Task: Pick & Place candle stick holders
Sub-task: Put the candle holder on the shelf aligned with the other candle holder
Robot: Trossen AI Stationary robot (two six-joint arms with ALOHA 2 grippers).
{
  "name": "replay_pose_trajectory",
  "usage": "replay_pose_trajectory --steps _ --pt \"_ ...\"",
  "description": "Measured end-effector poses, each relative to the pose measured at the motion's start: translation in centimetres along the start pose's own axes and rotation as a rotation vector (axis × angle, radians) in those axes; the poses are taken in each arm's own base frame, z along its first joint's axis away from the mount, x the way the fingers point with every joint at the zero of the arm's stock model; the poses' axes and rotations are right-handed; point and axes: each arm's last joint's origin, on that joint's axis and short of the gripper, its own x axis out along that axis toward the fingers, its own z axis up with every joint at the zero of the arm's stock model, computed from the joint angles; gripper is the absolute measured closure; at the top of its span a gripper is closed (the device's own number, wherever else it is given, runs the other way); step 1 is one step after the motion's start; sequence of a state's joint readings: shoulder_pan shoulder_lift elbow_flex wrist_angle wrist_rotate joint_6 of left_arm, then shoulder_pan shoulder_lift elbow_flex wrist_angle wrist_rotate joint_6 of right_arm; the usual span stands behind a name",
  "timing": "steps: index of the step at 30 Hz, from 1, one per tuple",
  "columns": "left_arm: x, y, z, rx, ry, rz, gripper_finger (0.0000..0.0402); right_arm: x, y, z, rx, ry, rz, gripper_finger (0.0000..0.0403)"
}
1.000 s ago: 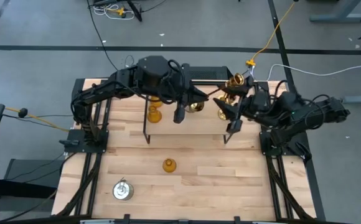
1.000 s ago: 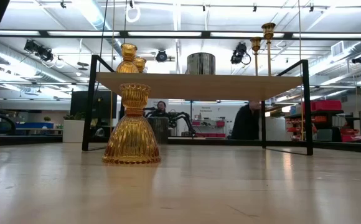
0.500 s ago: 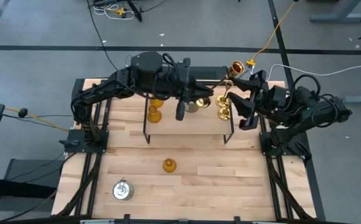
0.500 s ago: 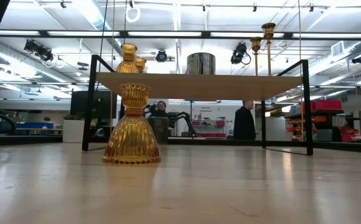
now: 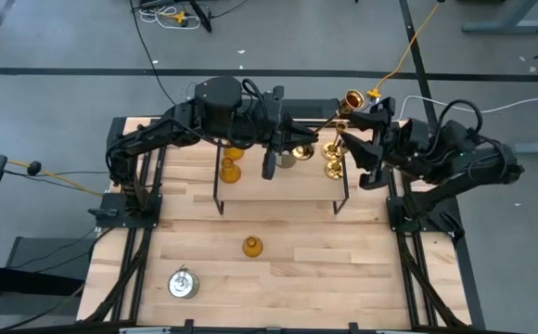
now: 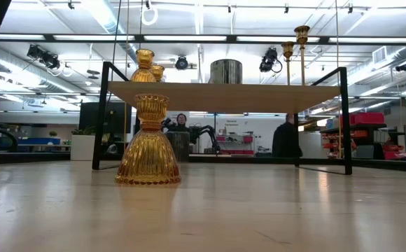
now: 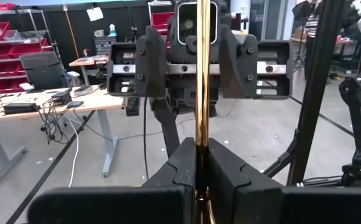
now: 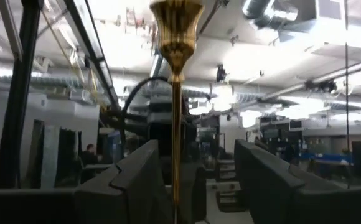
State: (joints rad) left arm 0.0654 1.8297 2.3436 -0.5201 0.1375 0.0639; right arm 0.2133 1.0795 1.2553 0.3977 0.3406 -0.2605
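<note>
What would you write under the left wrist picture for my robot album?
Left gripper shut on a tall gold candle stick holder, with the right arm's open gripper facing it.

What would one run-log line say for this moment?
left gripper: shut on tall brass holder | right gripper: open around the same brass holder | amber holder: on table | silver holder: on table

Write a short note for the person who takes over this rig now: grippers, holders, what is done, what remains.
Left gripper: shut on a brass holder's thin stem, above the rack.
Right gripper: open, facing it, fingers around seemingly the same stem.
Done: a silver can holder and others stand on the rack.
Left: amber holder and silver holder on the table, probably yet to move.
</note>
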Motion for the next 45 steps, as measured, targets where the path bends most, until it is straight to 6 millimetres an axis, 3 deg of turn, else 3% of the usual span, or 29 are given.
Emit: replay_pose_trajectory --steps 5,14,22,45 --pt "0.0 0.0 0.0 0.0 0.0 0.0 0.0379 1.2 -0.3 0.2 0.019 0.028 0.032 0.019" --pt "0.0 0.0 0.0 0.001 -0.002 -0.013 0.0379 3.2 -0.1 -1.2 -0.006 -0.014 0.13 0.019" --pt "0.0 -0.1 0.0 0.001 -0.002 -0.017 0.0379 3.7 -0.4 -1.6 0.02 -0.023 0.134 0.0195" --pt "-0.1 0.3 -0.1 0.0 0.006 -0.017 0.0379 3.7 -0.4 -1.7 0.034 -0.019 0.132 0.0332"
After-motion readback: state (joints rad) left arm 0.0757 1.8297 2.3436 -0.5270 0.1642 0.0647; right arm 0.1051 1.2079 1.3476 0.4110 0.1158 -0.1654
